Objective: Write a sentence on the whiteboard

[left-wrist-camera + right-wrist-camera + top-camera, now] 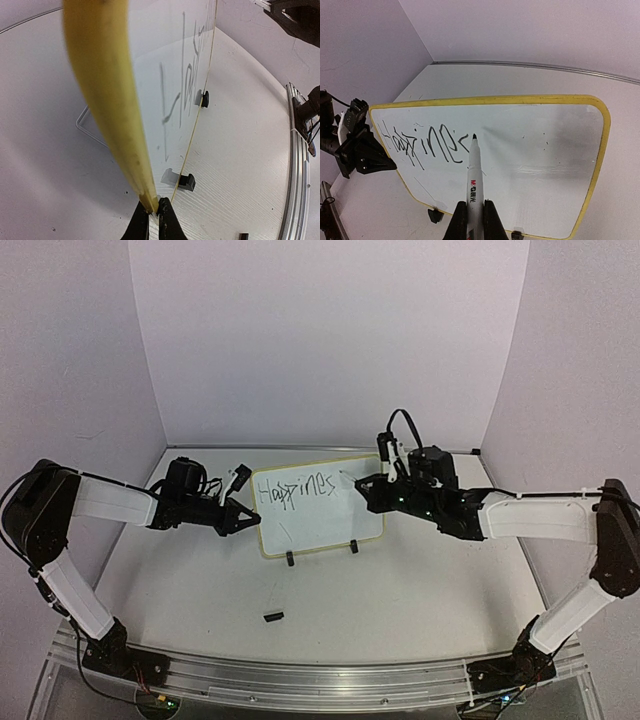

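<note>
The whiteboard (325,528) stands upright on the table's middle, yellow-rimmed, on two black clip feet (290,559). The sentence (297,490) reads "Happines" along the top line in thin black strokes, also seen as the sentence (422,145) in the right wrist view. My left gripper (250,517) is shut on the board's left edge; its jaws pinch the yellow rim (107,100) at the left gripper (152,209). My right gripper (475,212) is shut on a white marker (474,175). The marker's black tip sits at the board just past the last stroke.
A small black marker cap (272,616) lies on the table in front of the board. A metal rail (320,680) runs along the near edge. Walls close in the back and both sides.
</note>
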Robot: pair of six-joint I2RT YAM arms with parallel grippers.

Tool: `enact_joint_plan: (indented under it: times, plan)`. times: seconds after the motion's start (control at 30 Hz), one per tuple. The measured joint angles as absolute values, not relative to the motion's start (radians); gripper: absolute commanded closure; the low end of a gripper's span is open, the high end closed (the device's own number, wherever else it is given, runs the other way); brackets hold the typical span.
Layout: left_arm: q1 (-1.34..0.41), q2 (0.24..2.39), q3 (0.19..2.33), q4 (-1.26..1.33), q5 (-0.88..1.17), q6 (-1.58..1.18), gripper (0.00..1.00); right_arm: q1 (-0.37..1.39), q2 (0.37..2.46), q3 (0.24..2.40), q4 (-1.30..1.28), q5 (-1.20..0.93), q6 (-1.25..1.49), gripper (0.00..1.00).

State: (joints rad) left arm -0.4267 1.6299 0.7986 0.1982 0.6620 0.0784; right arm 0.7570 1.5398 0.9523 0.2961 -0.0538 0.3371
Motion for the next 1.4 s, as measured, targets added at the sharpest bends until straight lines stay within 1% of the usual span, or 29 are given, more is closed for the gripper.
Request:
enact_joint_plan:
  times: [0.47,0.7,1.4]
  plan:
    - [-0.427,1.630,0.799,0.198,0.661,0.078,1.00,0.750,1.602,0.976,0.299,-0.044,0.329,1.00]
    - [-0.427,1.630,0.799,0.198,0.660,0.077,1.00,0.751,1.620,0.987,0.299,-0.079,0.324,1.00]
    - [-0.427,1.630,0.799,0.199,0.661,0.078,1.00,0.751,1.597,0.953,0.281,-0.039,0.331,1.00]
